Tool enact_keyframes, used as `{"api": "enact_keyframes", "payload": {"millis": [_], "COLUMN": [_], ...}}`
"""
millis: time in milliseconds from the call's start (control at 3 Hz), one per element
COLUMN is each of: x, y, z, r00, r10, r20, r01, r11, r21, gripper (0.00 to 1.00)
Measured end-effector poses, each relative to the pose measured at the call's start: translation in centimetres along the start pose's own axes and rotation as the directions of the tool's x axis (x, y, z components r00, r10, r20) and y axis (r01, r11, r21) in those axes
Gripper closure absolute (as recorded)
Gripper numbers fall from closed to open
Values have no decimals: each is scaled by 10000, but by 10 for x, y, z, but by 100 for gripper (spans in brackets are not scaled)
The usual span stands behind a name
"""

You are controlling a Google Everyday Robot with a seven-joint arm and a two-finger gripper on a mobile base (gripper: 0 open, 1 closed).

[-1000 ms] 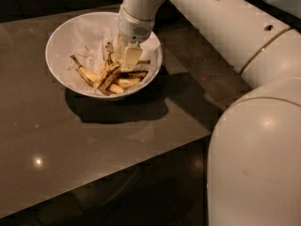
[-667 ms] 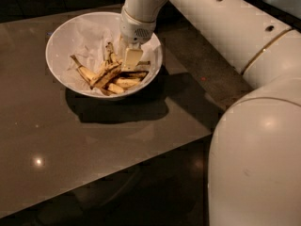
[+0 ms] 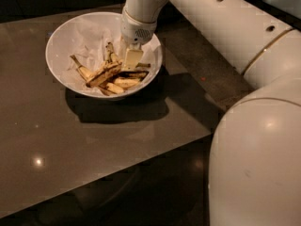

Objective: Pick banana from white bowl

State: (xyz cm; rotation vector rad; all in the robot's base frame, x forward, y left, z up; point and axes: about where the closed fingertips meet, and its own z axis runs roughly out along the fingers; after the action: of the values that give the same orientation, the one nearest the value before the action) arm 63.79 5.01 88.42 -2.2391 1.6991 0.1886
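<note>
I see a wide round white bowl [image 3: 59, 36] with smooth sloping sides, lined with crumpled white paper [image 3: 89, 39], on a glossy dark brown table [image 3: 70, 140]. The long yellow banana [image 3: 104, 73], heavily streaked brown-black, lies slantwise on top of a pile of shorter spotted bananas [image 3: 123, 82] near the bowl's middle. My pale gripper [image 3: 132, 59] hangs inside the bowl, just beside the banana's upper right end. It is shut, but I cannot tell whether it is holding anything. The smooth white arm [image 3: 211, 18] crosses the bowl's far right rim.
</note>
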Motion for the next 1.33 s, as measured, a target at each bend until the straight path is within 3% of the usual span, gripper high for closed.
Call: {"api": "enact_keyframes", "payload": {"millis": [333,667,1333], "x": [-11,-11,-32], "y": [6,5,14], "z": [-44,-44,-81], "r00": [9989,9989,9956], "r10": [350,343,-299], "r20": [317,321,882], "r01": [-373,-367,153], "r11": [9965,9964,9866], "r21": [749,758,1626], "gripper": [100,100,100]}}
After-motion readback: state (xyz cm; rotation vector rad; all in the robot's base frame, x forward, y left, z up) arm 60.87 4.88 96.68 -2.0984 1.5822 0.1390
